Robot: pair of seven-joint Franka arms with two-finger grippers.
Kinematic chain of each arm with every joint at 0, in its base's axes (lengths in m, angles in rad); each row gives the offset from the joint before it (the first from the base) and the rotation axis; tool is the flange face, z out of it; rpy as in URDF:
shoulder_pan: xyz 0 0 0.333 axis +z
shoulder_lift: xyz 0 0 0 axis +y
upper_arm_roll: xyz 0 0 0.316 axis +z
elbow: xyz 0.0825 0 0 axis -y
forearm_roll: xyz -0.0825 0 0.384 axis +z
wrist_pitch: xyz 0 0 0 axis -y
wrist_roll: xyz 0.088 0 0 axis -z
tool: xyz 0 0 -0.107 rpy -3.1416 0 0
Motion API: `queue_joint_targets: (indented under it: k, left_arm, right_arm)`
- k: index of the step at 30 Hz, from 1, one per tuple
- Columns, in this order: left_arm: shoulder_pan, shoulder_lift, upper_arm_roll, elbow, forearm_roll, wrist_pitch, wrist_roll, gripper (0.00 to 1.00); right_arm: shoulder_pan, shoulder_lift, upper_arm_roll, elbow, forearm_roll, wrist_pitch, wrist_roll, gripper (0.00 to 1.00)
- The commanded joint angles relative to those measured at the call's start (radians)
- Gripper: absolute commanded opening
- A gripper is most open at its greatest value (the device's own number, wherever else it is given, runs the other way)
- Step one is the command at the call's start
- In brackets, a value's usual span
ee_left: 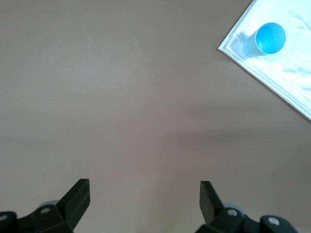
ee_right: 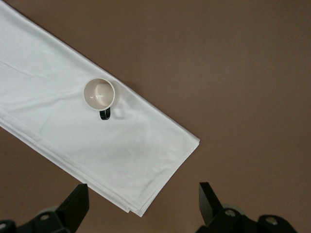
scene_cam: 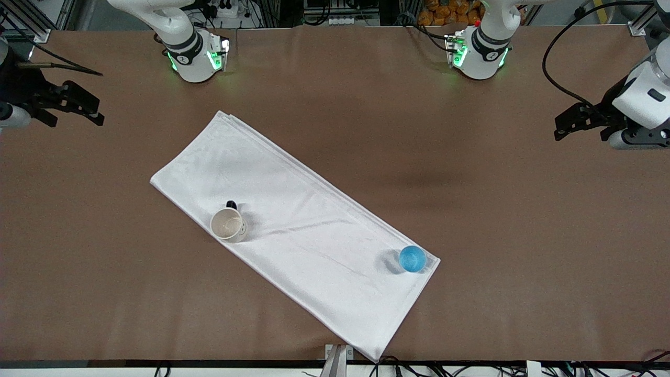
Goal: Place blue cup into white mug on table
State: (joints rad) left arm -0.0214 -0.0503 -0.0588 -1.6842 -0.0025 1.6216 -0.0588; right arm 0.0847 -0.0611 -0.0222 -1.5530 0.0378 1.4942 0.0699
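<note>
Nothing done yet: the blue cup (scene_cam: 412,258) is sitting upright on the white cloth (scene_cam: 293,230) near its corner toward the left arm's end, well apart from the white mug (scene_cam: 229,224), which is standing empty on the same cloth. Left gripper (scene_cam: 568,125) and right gripper (scene_cam: 84,107) are both hanging w/ fingers apart, holding nothing, over bare table (scene_cam: 471,183) at opposite ends; pick-up, carry and drop-in are all left to do.

A: Where does the front camera sit?
B: High, facing the arm bases, taking in the whole table (scene_cam: 471,157) and the white cloth (scene_cam: 293,230).
A: And the wrist cameras?
B: Both look down, closer. The left shares the cloth's corner with the blue cup (ee_left: 270,38); the right, the white mug (ee_right: 99,94) on it.
</note>
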Motion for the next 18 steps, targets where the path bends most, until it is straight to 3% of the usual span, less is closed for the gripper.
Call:
queue_joint_targets:
  k: [1,18]
  left_arm:
    - [-0.002,0.01,-0.003,0.018,0.029,-0.002,0.016,1.0]
    - [-0.006,0.076,-0.004,0.066,0.013,-0.002,-0.035,1.0]
  right_arm:
    - [0.0,-0.017,0.01,0.002,0.016,-0.026,-0.012,1.0]
    - [0.0,-0.016,0.007,0.002,0.016,-0.019,-0.039,1.0]
